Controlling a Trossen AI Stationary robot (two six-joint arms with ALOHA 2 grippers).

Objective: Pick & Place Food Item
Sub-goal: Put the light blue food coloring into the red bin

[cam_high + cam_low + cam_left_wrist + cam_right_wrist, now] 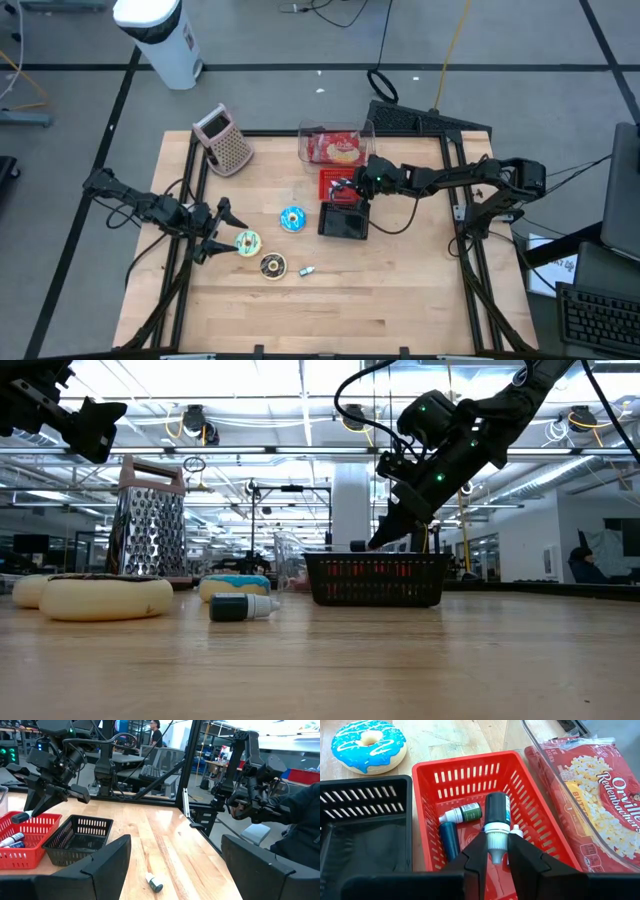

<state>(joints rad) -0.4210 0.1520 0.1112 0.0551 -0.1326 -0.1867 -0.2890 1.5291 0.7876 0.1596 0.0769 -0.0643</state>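
Note:
My right gripper [496, 851] hovers over the red basket [470, 775] and is shut on a small dark bottle with a white neck [497, 815]. Two or three more small bottles [462, 814] lie on the basket's floor. A black basket [343, 222] stands beside the red one, on its near side. A blue-iced donut [291, 218] and two other donuts [247, 241] lie flat on the wooden table, and a loose small bottle [307, 271] lies on its side. My left gripper [215, 235] waits open and level at the table's left side, holding nothing. My right gripper pinches the bottle's white neck and nozzle end [496, 839] between its two fingers. The dark body sticks out past the fingertips, in line with them. The fingers slant down from the table's right side. The bottle hangs clear above the red basket's floor.
A clear container [335, 147] with a bag of popcorn [600, 795] stands just beyond the red basket. A metal box grater [225, 140] stands upright at the far left. Bare wood lies along the table's near edge and at its right.

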